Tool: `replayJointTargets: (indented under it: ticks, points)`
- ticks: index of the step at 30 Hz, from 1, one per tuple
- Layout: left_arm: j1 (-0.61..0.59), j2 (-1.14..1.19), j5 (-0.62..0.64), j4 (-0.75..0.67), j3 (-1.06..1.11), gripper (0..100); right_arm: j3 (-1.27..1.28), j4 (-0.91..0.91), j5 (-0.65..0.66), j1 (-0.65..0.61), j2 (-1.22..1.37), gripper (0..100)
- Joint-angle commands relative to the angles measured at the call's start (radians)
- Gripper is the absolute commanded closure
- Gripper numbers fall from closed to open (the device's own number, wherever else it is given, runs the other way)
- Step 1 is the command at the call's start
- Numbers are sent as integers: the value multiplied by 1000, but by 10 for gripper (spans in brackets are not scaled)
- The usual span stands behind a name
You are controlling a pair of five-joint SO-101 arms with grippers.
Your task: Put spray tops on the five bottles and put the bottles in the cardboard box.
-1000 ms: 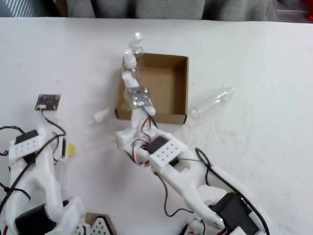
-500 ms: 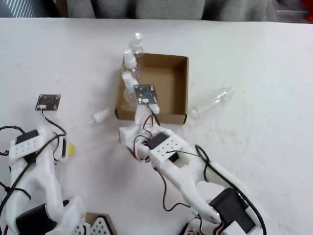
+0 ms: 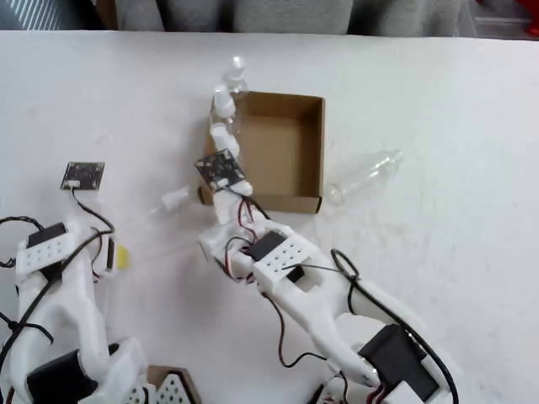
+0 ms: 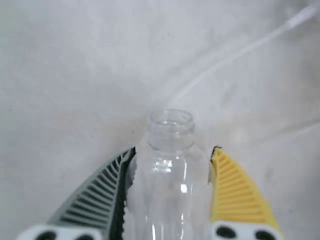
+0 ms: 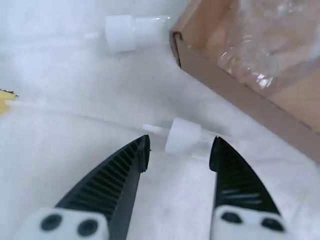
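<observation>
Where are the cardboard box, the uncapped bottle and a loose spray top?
cardboard box [image 3: 282, 156], high view, bare floor.
uncapped bottle [image 4: 171, 124], left wrist view, open neck.
spray top [image 5: 182, 136], right wrist view, white collar.

No readable text, numbers or signs. cardboard box [image 3: 321, 151]: plain walls, no print visible. bottle [image 4: 167, 175]: clear, no label. Any markings on the two small circuit boards [image 3: 82, 175] are too small to read.
</observation>
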Motion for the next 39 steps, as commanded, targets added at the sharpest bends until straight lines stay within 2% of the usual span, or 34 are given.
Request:
replayJointTargets:
  ticks: [1, 5, 11, 16, 20, 25, 31, 39]
  points:
    - [16, -1, 3, -18, -37, 890, -48, 13, -40, -2, -22, 821]
    - [16, -1, 3, -18, -32, 890, -49, 84, -229, -1, -99, 822]
    - [18, -1, 3, -18, -34, 890, -49, 133, -422, 45, -136, 820]
    - [18, -1, 3, -18, -35, 890, -117, 130, -451, 47, 13, 819]
    - [19, -1, 3, -18, -35, 890, -213, 140, -526, 45, 139, 819]
    - [19, -1, 3, -18, -35, 890, -281, 186, -571, 56, 196, 815]
    - [33, -1, -23, -18, -31, 890, -285, 180, -620, 79, 203, 710]
    - [33, -1, -28, -18, -31, 890, -288, 176, -614, 64, 236, 793]
